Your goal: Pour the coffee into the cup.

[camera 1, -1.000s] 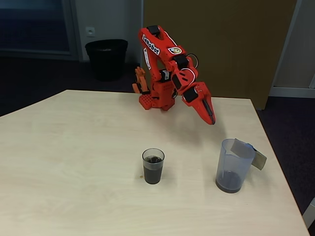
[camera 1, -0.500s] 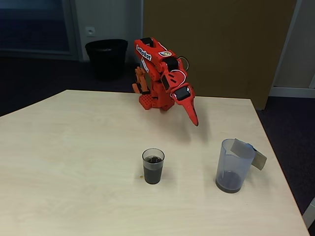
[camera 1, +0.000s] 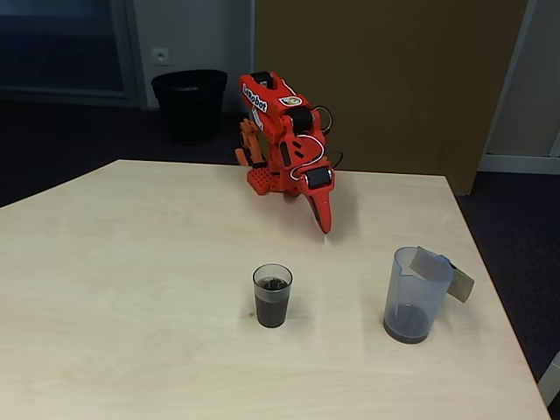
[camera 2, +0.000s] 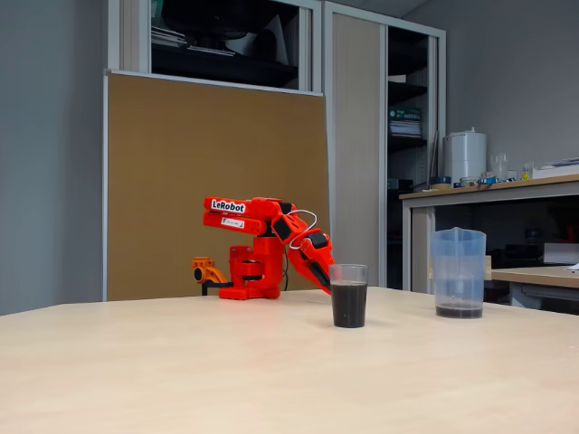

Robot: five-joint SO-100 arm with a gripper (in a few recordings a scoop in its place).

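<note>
Two containers on counter, tool folded down and empty

Two clear plastic vessels stand upright on the pale wood-grain counter, well apart from each other. The cup is a small tapered tumbler without a handle, standing near the middle of the counter. The coffee, a nearly black liquid, fills it to roughly two thirds in both fixed views. The jug is a larger translucent vessel of bluish-grey tint, standing close to the right edge of the counter in a fixed view. It has a flat grey handle at its rim and holds a shallow dark layer at the bottom.

The arm is red moulded plastic with black motor housings and a white "LeRobot" label, its base mounted at the far edge of the counter. The arm is folded forward and down. The tool tapers to a point aimed at the counter surface behind the cup, apart from both vessels. Its fingers lie together and grip nothing.

A black waste bin stands on the floor beyond the far edge. A brown panel stands behind the arm.
</note>
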